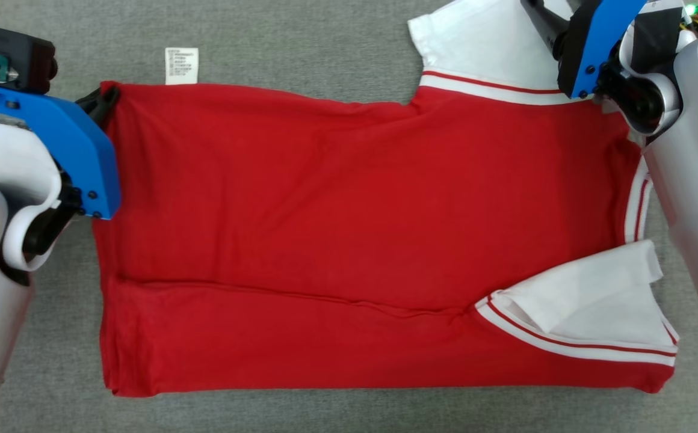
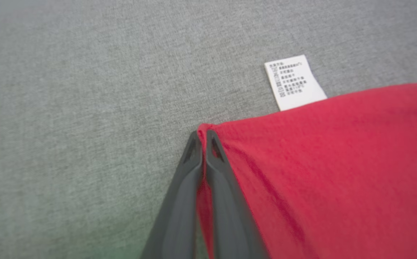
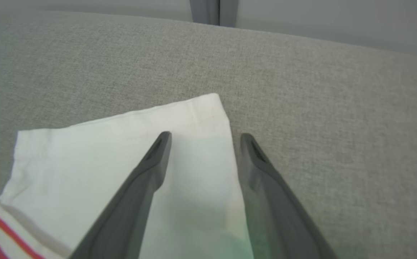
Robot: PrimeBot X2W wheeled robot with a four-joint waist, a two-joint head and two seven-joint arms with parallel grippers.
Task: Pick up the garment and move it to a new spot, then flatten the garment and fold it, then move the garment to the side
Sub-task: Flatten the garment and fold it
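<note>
Your left claw (image 2: 203,136) is pinching the far-left corner of the red knit shirt with white sleeves (image 1: 349,228). Its two dark tapered fingers are pressing together, with a sliver of red cloth showing between them. Your right claw (image 3: 204,138) is standing spread over the far white sleeve (image 3: 122,144). One finger is lying across the smooth white fabric, and the other is sitting just past the sleeve's hemmed edge, above the grey woven table (image 3: 338,126). You cannot tell whether those tips are touching.

The shirt is lying flat across the middle of the table as a broad rectangle, with a soft crease running along its near side. The near sleeve (image 1: 596,294), bordered by white ribbing with thin red stripes, is resting on the red body. A white rectangular care label (image 2: 294,82) with small printed text is sticking out from the far edge, near the pinched corner.
</note>
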